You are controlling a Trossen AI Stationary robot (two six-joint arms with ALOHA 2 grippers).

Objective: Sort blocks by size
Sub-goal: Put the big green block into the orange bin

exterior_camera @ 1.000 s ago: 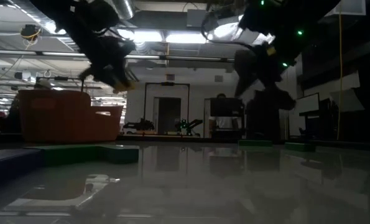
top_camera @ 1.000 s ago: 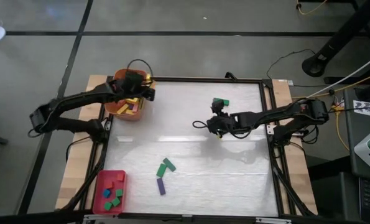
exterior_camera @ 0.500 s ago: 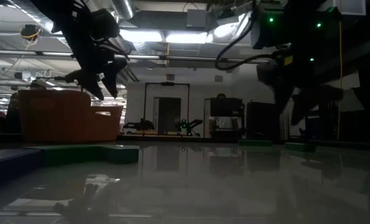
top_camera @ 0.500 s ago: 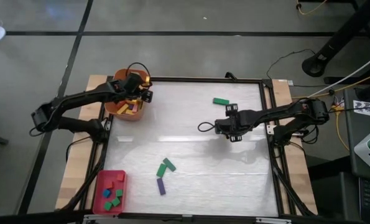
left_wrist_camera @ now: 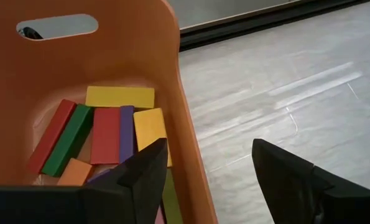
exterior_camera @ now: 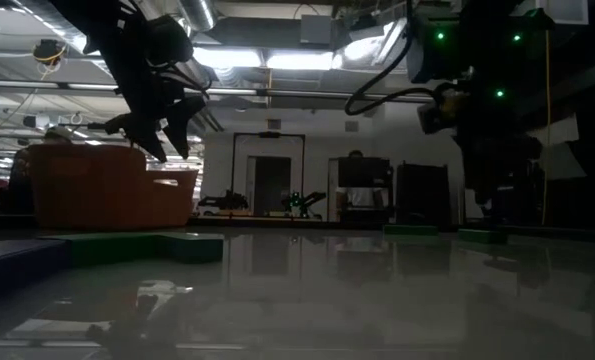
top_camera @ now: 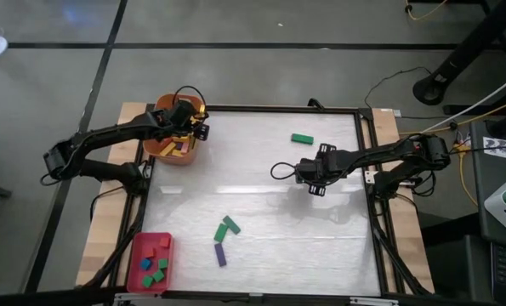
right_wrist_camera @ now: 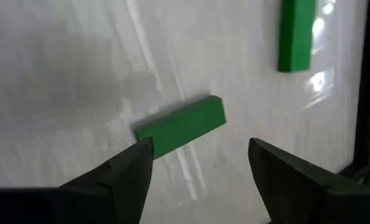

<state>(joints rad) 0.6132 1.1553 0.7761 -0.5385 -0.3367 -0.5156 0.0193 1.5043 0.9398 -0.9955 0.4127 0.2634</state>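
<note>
My left gripper (top_camera: 189,127) hangs open over the orange tub (top_camera: 169,146) at the far left. In the left wrist view its fingers (left_wrist_camera: 148,171) stand on either side of the tub's wall without touching it. Red, green, yellow, purple and orange bars (left_wrist_camera: 107,134) lie in the tub. My right gripper (right_wrist_camera: 200,146) is open and points down over a green bar (right_wrist_camera: 180,127) lying flat on the table; in the high view the gripper (top_camera: 314,177) hides that bar. A second green bar (top_camera: 302,138) lies farther back.
Two green bars (top_camera: 227,227) and a purple bar (top_camera: 220,253) lie on the table's near middle. A flat red tray (top_camera: 139,255) with small green, blue and red cubes sits at the near left corner. A black frame (top_camera: 363,170) borders the white table.
My left gripper has opened over the tub and shifted slightly; the yellowish piece at its fingertips a second ago no longer shows there. My right gripper has gone from beside the far green bar toward the table's near and right edges and has turned about, staying open.
</note>
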